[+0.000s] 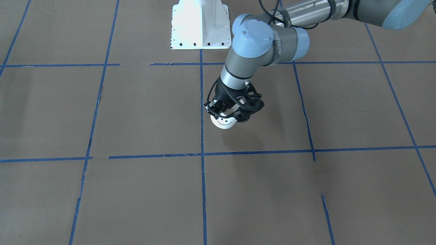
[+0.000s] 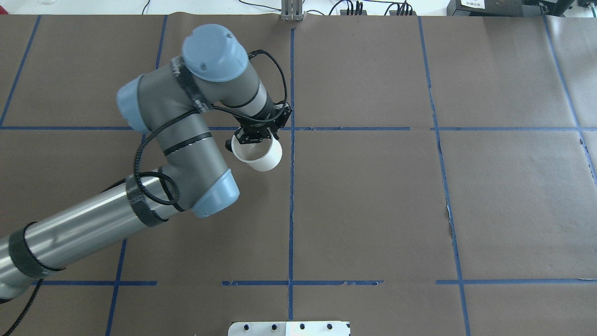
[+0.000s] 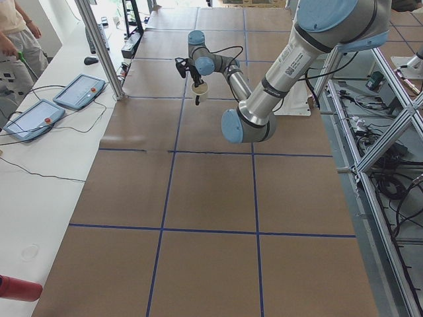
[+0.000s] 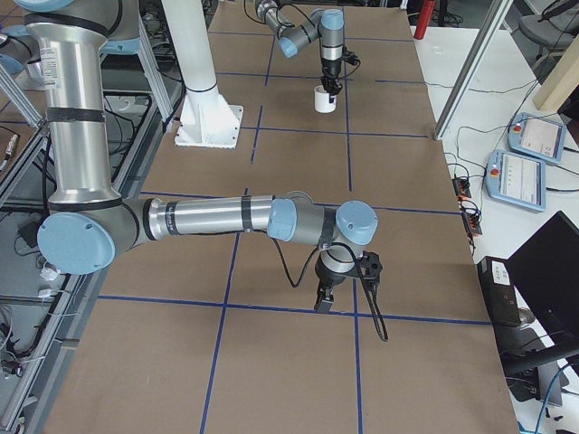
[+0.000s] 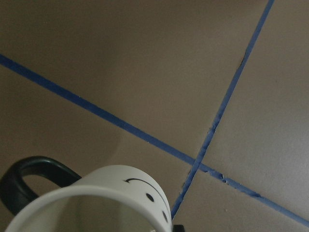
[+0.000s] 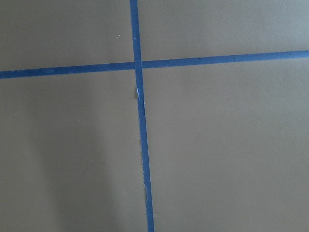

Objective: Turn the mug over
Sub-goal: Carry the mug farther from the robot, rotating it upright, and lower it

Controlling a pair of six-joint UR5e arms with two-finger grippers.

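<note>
The white mug (image 1: 224,122) with a black smiley face hangs from my left gripper (image 1: 227,110), which is shut on its rim. It is tilted and held a little above the brown table, near a blue tape line. From overhead the mug (image 2: 259,154) shows its open mouth under the left gripper (image 2: 253,138). The left wrist view shows the mug's rim, face and dark handle (image 5: 29,181). My right gripper (image 4: 327,291) shows only in the exterior right view, low over the table; it is open.
The white robot base plate (image 1: 201,29) stands at the table's robot-side edge. Blue tape lines (image 2: 291,196) grid the brown table. A metal post (image 3: 106,56) and control tablets (image 3: 79,90) stand along the operators' side.
</note>
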